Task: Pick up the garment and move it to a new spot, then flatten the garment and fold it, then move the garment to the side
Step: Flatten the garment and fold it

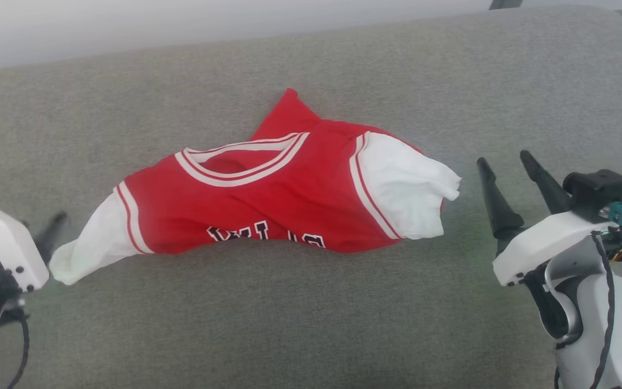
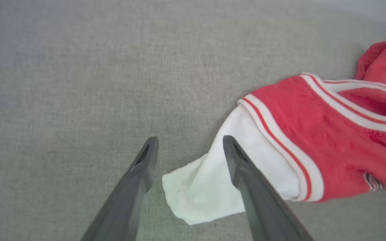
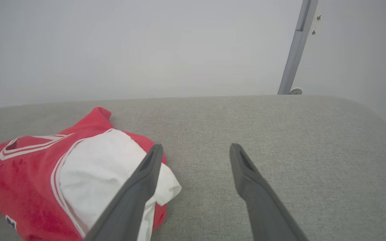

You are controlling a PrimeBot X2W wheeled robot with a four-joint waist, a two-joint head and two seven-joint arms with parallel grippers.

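Shows the shirt (image 1: 289,205) bunched at the middle of the cushion (image 1: 311,324), the left gripper (image 2: 189,140) spread wide astride a white sleeve tip (image 2: 199,190) toward the cushion's left end, the right gripper (image 1: 502,158) equally wide and empty toward the cushion's right end. Risks a pinch on sleeve alone, probably dragging the shirt into a tighter heap or letting thin cloth slip free on the lift.

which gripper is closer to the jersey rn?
Left. The left gripper, open, straddles one white sleeve end of the jersey; the right gripper, open too, sits just off the other sleeve, bare cushion between.
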